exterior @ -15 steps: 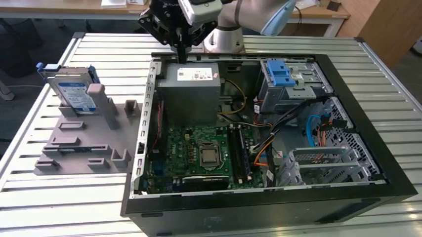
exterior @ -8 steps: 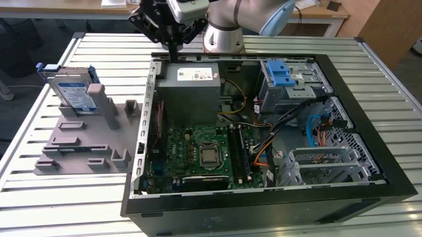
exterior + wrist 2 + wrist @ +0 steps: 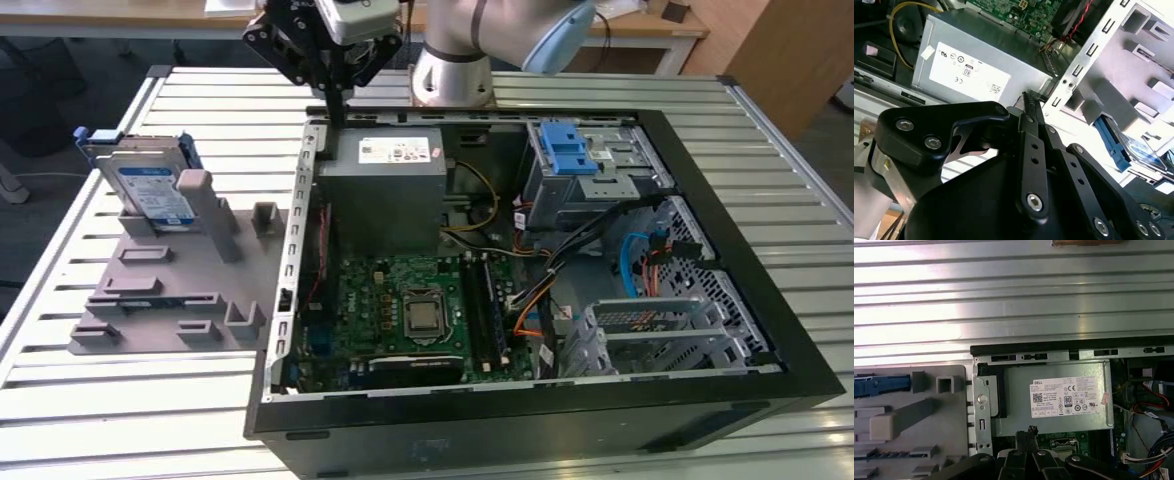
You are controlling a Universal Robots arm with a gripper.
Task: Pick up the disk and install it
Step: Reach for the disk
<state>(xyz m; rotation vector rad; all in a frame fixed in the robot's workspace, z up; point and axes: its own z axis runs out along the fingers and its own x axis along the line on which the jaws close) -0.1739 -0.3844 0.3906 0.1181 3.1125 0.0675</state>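
The disk, a silver drive with a white-and-blue label in a blue carrier, stands on edge in a grey holder at the exterior view's left. Its blue edge also shows in the second wrist view and the first wrist view. My gripper hangs above the far left corner of the open computer case, to the right of the disk and apart from it. Its black fingers lie closed together with nothing between them, their tip over the power supply's edge.
The open case holds a grey power supply, a green motherboard and a metal drive bay with a blue latch. Cables run across the case's right half. The grey holder carries several upright pegs and slots. The table is slatted metal.
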